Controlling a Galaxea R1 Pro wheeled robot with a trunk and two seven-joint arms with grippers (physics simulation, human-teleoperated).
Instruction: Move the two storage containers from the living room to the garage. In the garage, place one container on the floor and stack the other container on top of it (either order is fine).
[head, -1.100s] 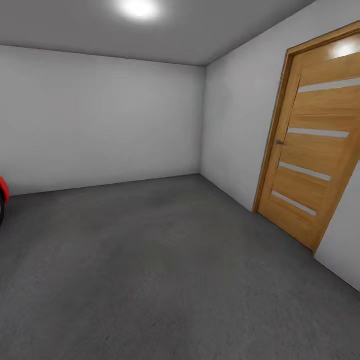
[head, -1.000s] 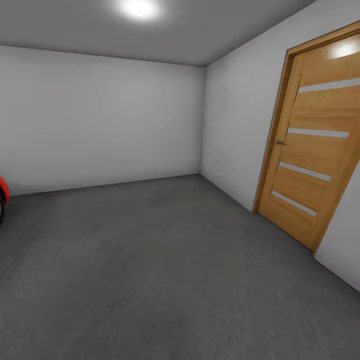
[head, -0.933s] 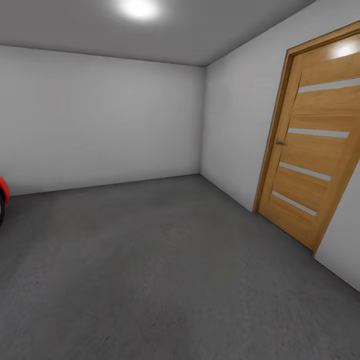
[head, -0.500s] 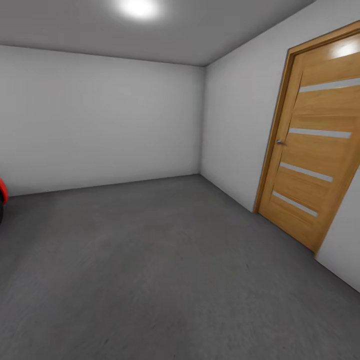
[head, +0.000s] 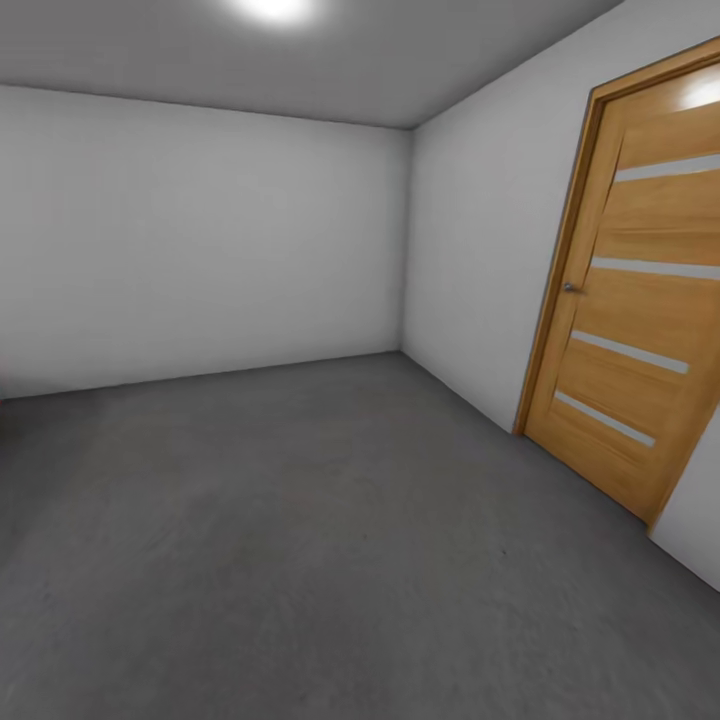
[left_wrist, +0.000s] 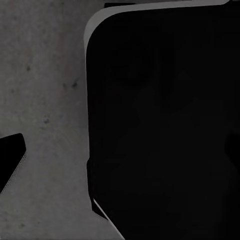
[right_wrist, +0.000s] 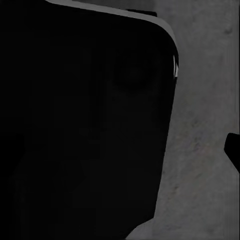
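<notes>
Ahead, the garage's grey concrete floor (head: 330, 520) spreads to plain white walls (head: 200, 240), with a honey-wood door (head: 640, 320) on the right. Both wrist views catch floor beside a black mass; whether either claw is clenched cannot be told.

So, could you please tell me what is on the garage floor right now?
The dark concrete floor lies bare up to the white walls and the closed wooden door. Both wrist views are largely blocked by a black shape.

Camera shifted forward: door (head: 640, 300) nearer the frame's right edge, red thing gone from view.
</notes>
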